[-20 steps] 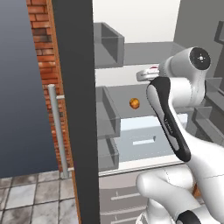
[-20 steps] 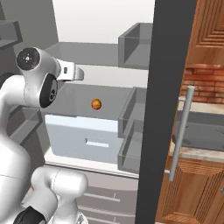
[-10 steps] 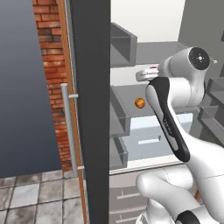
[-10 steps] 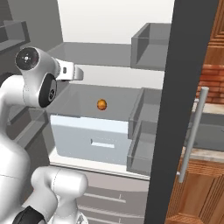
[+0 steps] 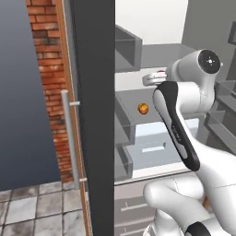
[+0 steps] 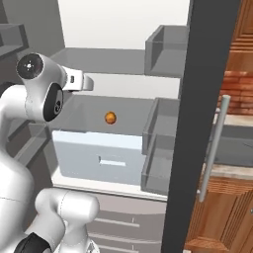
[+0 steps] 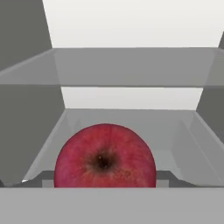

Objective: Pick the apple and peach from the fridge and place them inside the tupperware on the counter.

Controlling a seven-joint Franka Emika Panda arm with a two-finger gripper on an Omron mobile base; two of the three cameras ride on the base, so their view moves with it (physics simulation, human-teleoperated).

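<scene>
The jaws pinch the apple inside the fridge, the fruit filling the space between them. The peach sits below them on a grey shelf.

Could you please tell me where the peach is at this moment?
The peach sits alone on the grey fridge shelf just above the pale drawer, in the middle of both base views, below the arm's white wrist, to its left in the left view and to its right in the right view.

Dark red apple, orange peach
</scene>
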